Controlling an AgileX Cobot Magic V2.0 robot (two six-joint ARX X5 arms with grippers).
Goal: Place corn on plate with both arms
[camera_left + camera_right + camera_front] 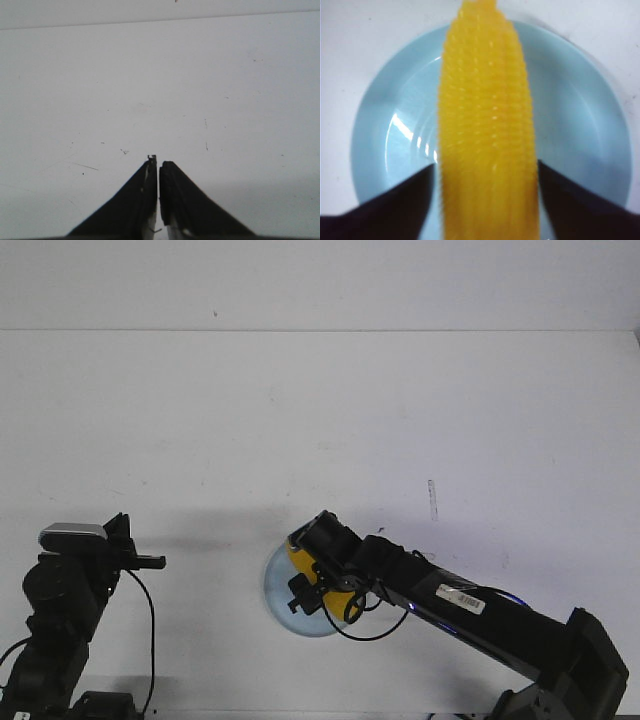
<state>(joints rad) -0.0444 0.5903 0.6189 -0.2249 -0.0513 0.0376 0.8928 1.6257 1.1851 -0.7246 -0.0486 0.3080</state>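
The yellow corn [485,100] sits lengthwise between my right gripper's [486,167] black fingers, just over the pale blue plate [580,125]. Its tip reaches past the plate's far rim. In the front view my right gripper [312,575] hangs over the plate [277,592] at the table's front middle. Only a bit of the corn [298,558] shows there, under the wrist. My left gripper [155,561] is shut and empty at the front left, well apart from the plate. In the left wrist view its fingers [158,165] meet above bare table.
The white table [320,420] stretches back to a pale wall. A small dark mark [432,498] lies on the table behind the right arm. The right arm's black links and cable [470,615] run from the front right corner toward the plate.
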